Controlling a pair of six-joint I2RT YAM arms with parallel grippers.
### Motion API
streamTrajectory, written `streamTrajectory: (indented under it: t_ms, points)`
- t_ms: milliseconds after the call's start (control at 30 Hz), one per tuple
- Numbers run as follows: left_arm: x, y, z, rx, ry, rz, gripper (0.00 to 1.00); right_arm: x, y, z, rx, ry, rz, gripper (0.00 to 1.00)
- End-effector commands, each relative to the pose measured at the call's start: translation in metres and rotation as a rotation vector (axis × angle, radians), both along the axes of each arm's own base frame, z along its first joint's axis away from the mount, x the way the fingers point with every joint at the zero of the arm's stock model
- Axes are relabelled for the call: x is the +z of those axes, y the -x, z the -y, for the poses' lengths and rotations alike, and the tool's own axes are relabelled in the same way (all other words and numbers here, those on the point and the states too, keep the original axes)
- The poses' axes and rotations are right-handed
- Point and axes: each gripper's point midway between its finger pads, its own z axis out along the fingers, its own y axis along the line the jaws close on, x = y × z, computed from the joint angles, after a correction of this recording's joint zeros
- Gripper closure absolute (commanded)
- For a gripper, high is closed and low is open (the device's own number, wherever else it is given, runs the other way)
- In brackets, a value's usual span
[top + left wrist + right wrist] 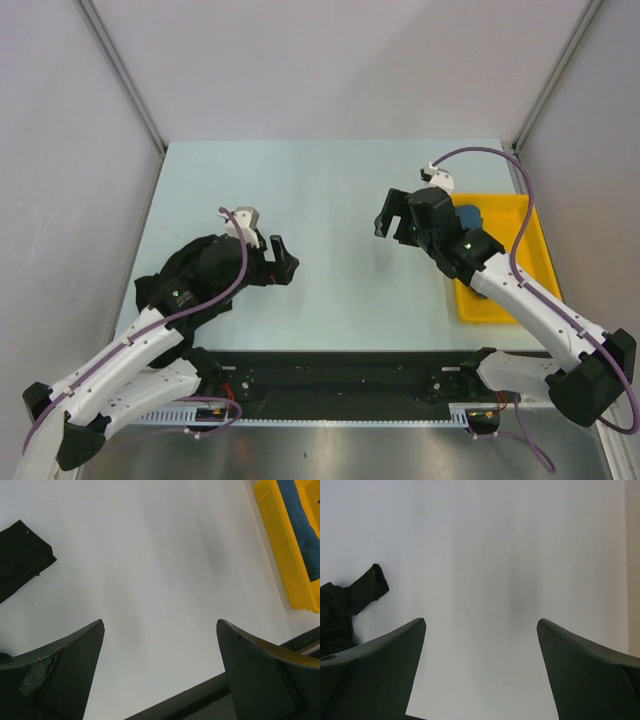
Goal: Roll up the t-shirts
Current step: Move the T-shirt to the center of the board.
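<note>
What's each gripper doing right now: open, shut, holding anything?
Left gripper: open, holding nothing.
Right gripper: open, holding nothing.

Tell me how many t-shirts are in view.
2. A black t-shirt lies crumpled on the table, left side; a teal-blue t-shirt sits in the yellow tray, partly hidden behind the right arm.

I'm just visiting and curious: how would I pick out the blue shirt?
On the table, find the yellow tray at its right edge. The blue shirt lies inside it, partly hidden by the right arm; the black shirt lies crumpled on the table's left side.
</note>
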Motion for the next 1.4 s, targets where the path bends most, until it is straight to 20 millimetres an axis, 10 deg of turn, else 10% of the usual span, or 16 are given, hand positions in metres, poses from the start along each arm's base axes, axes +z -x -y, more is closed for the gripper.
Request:
streamTrajectory:
  t_ms: [0,433,667,1033,1167,1200,1367]
  points:
    - [0.007,-0.003,-0.01,0.082,0.018,-0.008,0.0,0.0,-0.001,0.006,-0.037,0.011,0.014,0.0]
    - [-0.017,-0.028,-0.034,0.263,0.059,-0.143,0.0,-0.003,0.004,-0.003,0.015,-0.028,0.039,0.0]
    - [-0.068,-0.068,-0.121,0.652,0.07,-0.275,0.02,-0.021,0.006,-0.03,0.107,-0.07,0.017,0.0]
    - [-0.125,-0.108,-0.186,1.036,-0.146,-0.389,0.1,-0.059,0.011,-0.069,0.246,-0.074,-0.053,0.0]
    - [-0.141,-0.138,-0.179,0.989,-0.177,-0.41,0.37,-0.061,0.01,-0.065,0.242,-0.061,-0.05,0.0]
    - [-0.15,-0.143,-0.175,0.967,-0.182,-0.427,0.59,-0.061,0.009,-0.064,0.238,-0.058,-0.046,0.0]
    - [-0.143,-0.154,-0.115,0.754,-0.159,-0.408,1.0,-0.065,0.004,-0.053,0.212,-0.064,-0.052,0.04]
